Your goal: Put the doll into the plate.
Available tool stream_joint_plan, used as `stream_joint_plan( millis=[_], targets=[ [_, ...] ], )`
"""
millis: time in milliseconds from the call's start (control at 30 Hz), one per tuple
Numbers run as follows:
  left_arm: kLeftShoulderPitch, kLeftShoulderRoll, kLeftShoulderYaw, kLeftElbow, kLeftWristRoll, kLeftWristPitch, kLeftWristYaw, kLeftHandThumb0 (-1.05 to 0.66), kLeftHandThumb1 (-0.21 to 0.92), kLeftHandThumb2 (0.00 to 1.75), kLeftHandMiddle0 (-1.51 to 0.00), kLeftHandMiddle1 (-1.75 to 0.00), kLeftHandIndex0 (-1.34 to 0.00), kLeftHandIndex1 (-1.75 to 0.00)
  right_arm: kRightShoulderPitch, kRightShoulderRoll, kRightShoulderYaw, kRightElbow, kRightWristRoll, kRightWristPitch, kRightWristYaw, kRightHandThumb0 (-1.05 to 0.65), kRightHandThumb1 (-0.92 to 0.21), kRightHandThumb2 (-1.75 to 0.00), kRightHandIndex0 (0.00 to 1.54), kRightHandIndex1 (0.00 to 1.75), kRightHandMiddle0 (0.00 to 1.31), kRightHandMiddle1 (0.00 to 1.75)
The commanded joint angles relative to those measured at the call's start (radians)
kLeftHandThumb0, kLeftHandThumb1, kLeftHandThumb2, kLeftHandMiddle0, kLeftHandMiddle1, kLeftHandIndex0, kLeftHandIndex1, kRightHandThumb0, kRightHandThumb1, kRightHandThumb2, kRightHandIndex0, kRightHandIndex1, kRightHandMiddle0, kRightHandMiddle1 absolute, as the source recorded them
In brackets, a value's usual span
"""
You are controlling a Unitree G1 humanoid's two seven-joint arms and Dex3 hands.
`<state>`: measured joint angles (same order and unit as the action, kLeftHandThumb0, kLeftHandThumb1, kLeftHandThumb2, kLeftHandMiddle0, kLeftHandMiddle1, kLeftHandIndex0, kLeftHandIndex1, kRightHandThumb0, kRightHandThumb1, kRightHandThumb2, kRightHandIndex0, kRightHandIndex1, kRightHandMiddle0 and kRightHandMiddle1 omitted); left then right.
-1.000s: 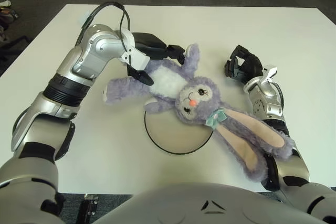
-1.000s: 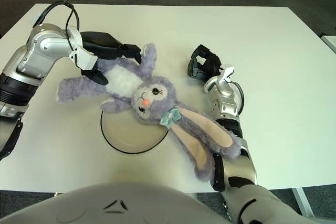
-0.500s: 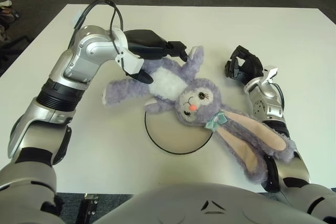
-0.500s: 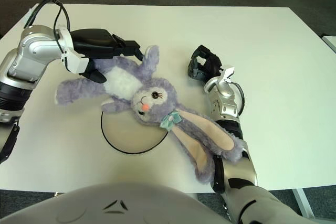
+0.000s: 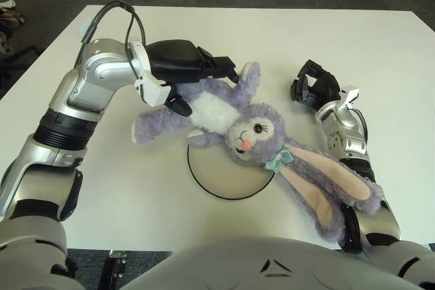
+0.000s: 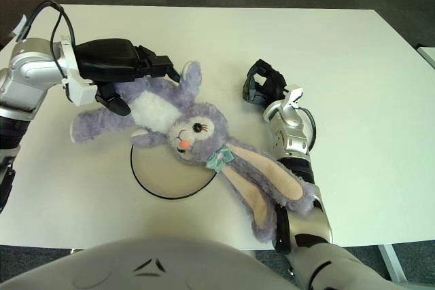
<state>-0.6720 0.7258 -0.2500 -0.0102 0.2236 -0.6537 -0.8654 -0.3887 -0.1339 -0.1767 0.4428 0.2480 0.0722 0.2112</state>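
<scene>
White table (image 5: 380, 52) carrying the whole scene. On it lies the doll (image 5: 255, 130), a purple plush rabbit sprawled diagonally: body and legs toward the robot's left, head overlapping the far edge of the plate (image 5: 228, 178), long ears trailing over the right forearm. The plate itself, a pale disc with a dark rim, lies near the table's front edge and is mostly uncovered. The left hand (image 5: 194, 76) sits at the doll's body with its fingers open over the plush near the white belly. Compared with a second ago, this hand and forearm have drawn back toward the robot's left, and the doll has barely shifted, so only its head is over the plate and placement appears unfinished. The right hand (image 5: 314, 84), fingers curled and holding nothing, shows just right of the doll's raised limb.
</scene>
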Motion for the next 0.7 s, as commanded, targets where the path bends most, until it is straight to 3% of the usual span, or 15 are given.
stream_joint_plan(
  millis=[0, 133, 367, 433, 500, 667],
  targets=[
    [-0.004, 0.012, 0.003, -0.011, 0.009, 0.000, 0.004, -0.74, 0.76, 0.62, -0.82, -1.75, 0.00, -0.79, 0.071, 0.019, 0.013, 0.054, -0.009, 0.087, -0.011, -0.49, -0.28, -1.36, 1.07, 1.75, 0.64, 1.75],
    [-0.005, -0.010, 0.005, -0.027, -0.006, 0.030, 0.014, -0.69, 0.72, 0.66, -0.83, -1.75, 0.00, -0.82, 0.071, 0.018, 0.015, 0.054, -0.010, 0.087, -0.014, -0.50, -0.27, -1.37, 1.08, 1.75, 0.65, 1.75],
    [0.014, -0.017, 0.010, -0.041, -0.072, 0.095, -0.005, -0.37, 0.48, 1.06, -0.85, -1.75, 0.00, -0.86, 0.074, 0.021, 0.019, 0.049, -0.017, 0.082, -0.027, -0.51, -0.24, -1.41, 1.10, 1.75, 0.67, 1.75],
    [0.016, -0.016, 0.009, -0.049, -0.082, 0.114, -0.012, 0.05, 0.37, 1.22, -0.75, -1.75, 0.00, -0.84, 0.075, 0.022, 0.021, 0.047, -0.018, 0.082, -0.030, -0.51, -0.24, -1.41, 1.11, 1.75, 0.68, 1.75],
    [0.018, -0.015, 0.009, -0.057, -0.087, 0.126, -0.013, 0.31, 0.30, 1.32, -0.70, -1.75, 0.00, -0.81, 0.075, 0.021, 0.021, 0.048, -0.019, 0.083, -0.033, -0.51, -0.23, -1.42, 1.12, 1.75, 0.68, 1.75],
    [0.019, -0.016, 0.008, -0.068, -0.075, 0.136, -0.005, 0.46, 0.25, 1.39, -0.67, -1.75, 0.00, -0.76, 0.066, 0.016, 0.020, 0.061, -0.017, 0.094, -0.035, -0.51, -0.23, -1.42, 1.13, 1.75, 0.68, 1.75]
  ],
)
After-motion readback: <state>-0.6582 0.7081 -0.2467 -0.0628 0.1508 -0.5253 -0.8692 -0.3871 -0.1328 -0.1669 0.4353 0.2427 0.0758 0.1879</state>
